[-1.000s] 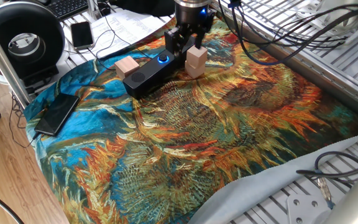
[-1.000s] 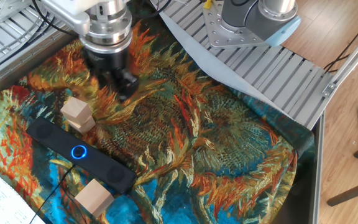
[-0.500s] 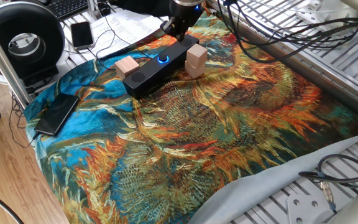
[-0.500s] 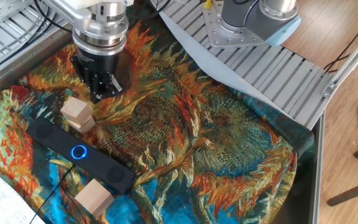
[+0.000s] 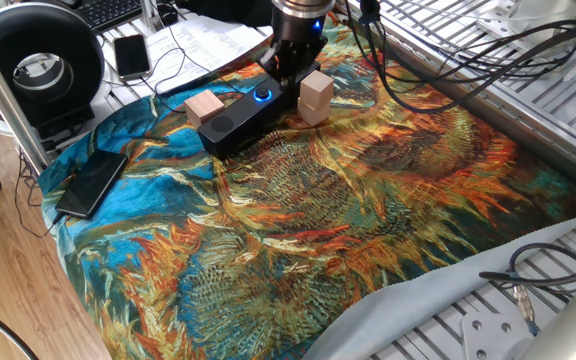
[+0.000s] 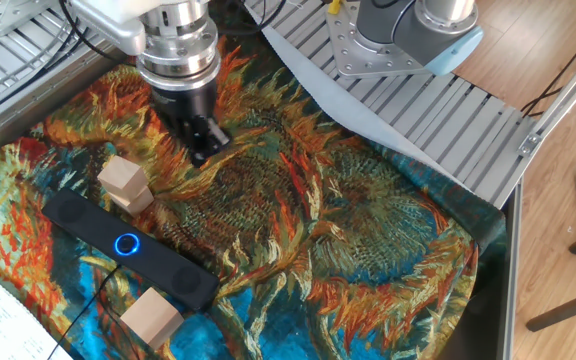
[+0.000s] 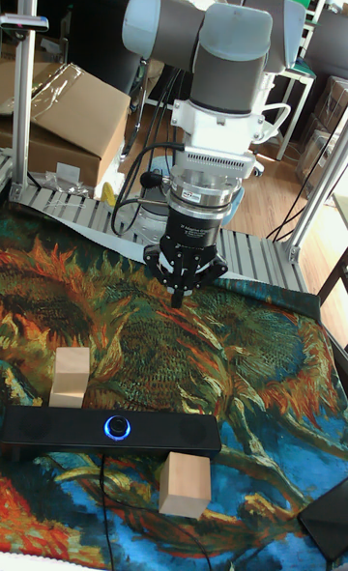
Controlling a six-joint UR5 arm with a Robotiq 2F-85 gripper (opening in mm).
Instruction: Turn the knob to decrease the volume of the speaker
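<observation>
The speaker [image 5: 251,113] [image 6: 128,246] [image 7: 106,430] is a long black bar lying on the sunflower cloth. Its knob [image 5: 262,95] [image 6: 126,243] [image 7: 118,426] glows with a blue ring on the top face. My gripper [image 5: 286,68] [image 6: 201,150] [image 7: 179,299] hangs above the cloth on the far side of the bar, apart from the knob and touching nothing. Its fingers point down with their tips together and nothing between them. Two stacked wooden blocks stand between the gripper and the speaker.
A third wooden block [image 5: 205,106] [image 6: 151,318] [image 7: 185,484] sits on the speaker's other side. A flat black phone [image 5: 90,183] lies at the cloth's edge, a large round black device [image 5: 38,65] beyond it. Cables and metal rails [image 5: 528,70] border the cloth; the arm's base [image 6: 408,30] stands behind.
The gripper swung toward the block side half a second ago and has come back the other way, its wrist turned. The speaker and blocks have not moved.
</observation>
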